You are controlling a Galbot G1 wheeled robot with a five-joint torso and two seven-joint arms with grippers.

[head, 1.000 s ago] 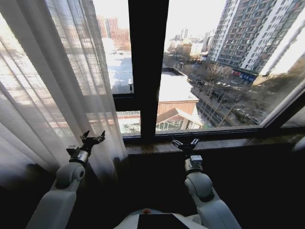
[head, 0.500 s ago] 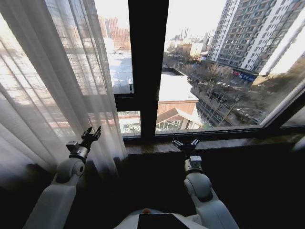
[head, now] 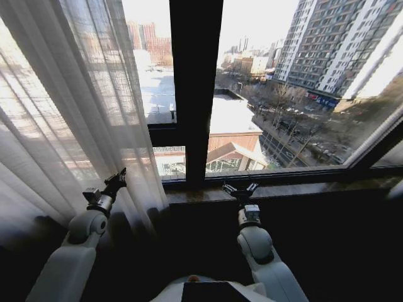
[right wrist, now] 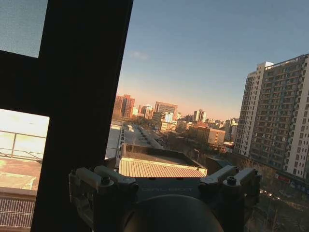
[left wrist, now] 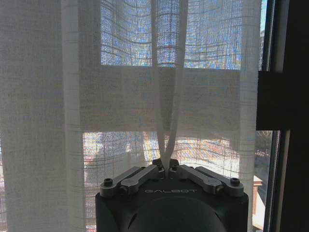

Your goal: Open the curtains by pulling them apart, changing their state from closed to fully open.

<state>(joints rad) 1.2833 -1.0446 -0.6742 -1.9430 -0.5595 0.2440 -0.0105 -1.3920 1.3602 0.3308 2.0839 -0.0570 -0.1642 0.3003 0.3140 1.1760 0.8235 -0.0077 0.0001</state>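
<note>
Head view: the sheer white curtain (head: pixel 69 107) hangs bunched over the left part of the window, its inner edge falling just left of the dark window frame (head: pixel 195 88), with bare glass to the right out to the slanted frame bar at the far side. The left gripper (head: pixel 115 183) sits at the fabric's lower inner folds, fingers closed on a pinched pleat that the left wrist view shows rising between the fingertips (left wrist: pixel 160 168). The right gripper (head: pixel 239 188) hovers spread wide and empty just above the windowsill (head: pixel 315 187), clear of any fabric.
</note>
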